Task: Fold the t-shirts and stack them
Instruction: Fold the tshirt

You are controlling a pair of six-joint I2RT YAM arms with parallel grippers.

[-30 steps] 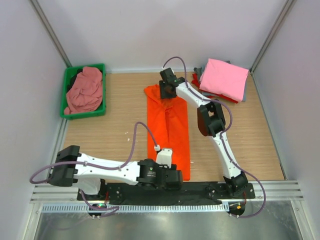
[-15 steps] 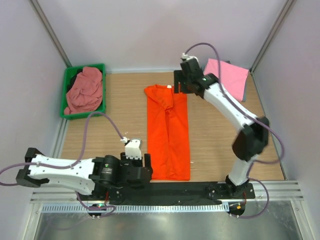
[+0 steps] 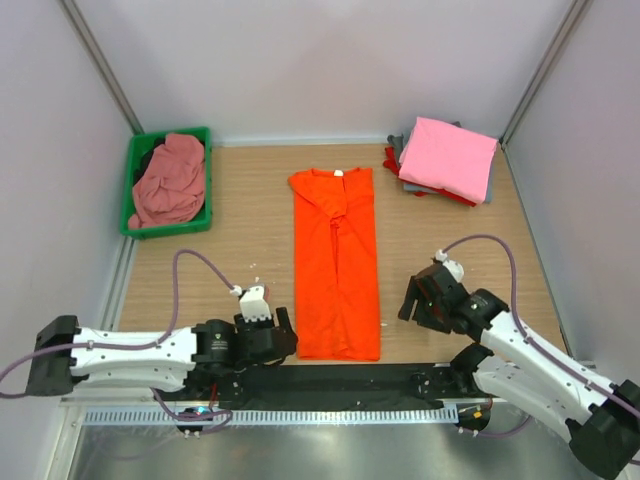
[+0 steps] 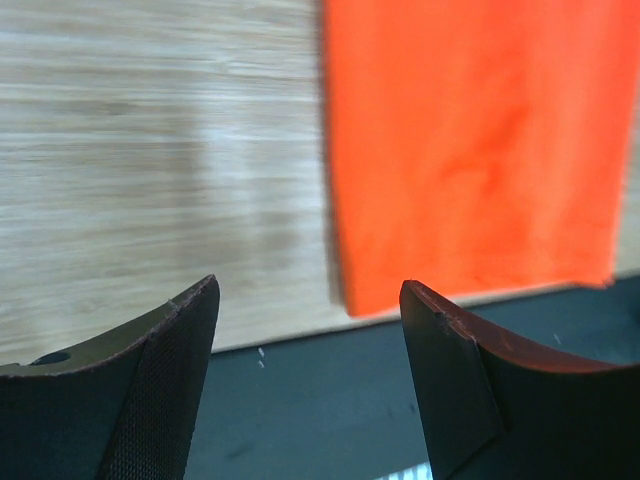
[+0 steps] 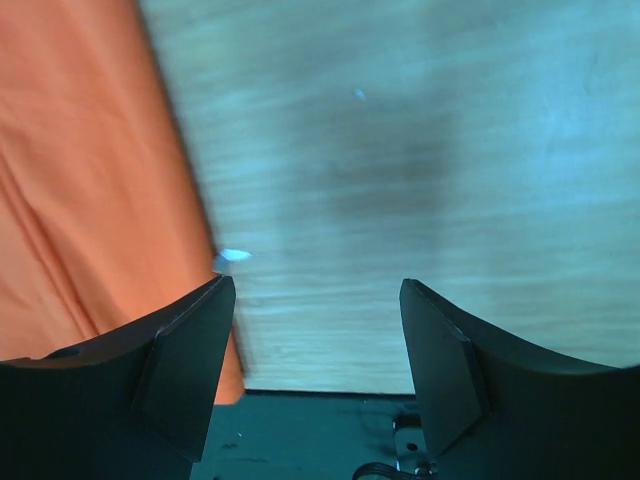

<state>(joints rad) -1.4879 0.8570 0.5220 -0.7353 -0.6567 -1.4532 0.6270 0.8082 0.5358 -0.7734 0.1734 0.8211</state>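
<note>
Overhead, orange t-shirt (image 3: pixel 337 270): folded into a long narrow strip, flat on the wooden table (image 3: pixel 230 230), collar at the far end, hem at the near edge.
Neck label (image 3: pixel 338 172): white, at the orange t-shirt's far end.
Left gripper (image 3: pixel 280 338): low, just beside the orange t-shirt's near left corner, not touching it as far as this view shows.
Right gripper (image 3: pixel 412 300): to the right of the orange t-shirt's near end, clearly apart from it.
Pink t-shirt (image 3: pixel 448 157): folded, top of a stack far right of the orange t-shirt.
Red t-shirt (image 3: pixel 392 160): edge showing under the pink one.
Grey t-shirt (image 3: pixel 403 140): edge showing at the stack's far side.
Dusty-pink t-shirt (image 3: pixel 170 180): crumpled in the green bin (image 3: pixel 169 229), far left of the orange t-shirt.

Left wrist view, left gripper (image 4: pixel 310 350): released, fingers (image 4: pixel 150 400) spread with nothing between them.
Orange t-shirt (image 4: pixel 470 150): upper right, its corner ahead of the right finger, bare wood to its left.
Base rail (image 4: pixel 320 400): dark, beyond the orange t-shirt's hem edge.

Right wrist view, right gripper (image 5: pixel 318 340): released, fingers apart and empty over bare wood.
Orange t-shirt (image 5: pixel 90 180): along the left side, its edge near the left finger; contact cannot be told.
</note>
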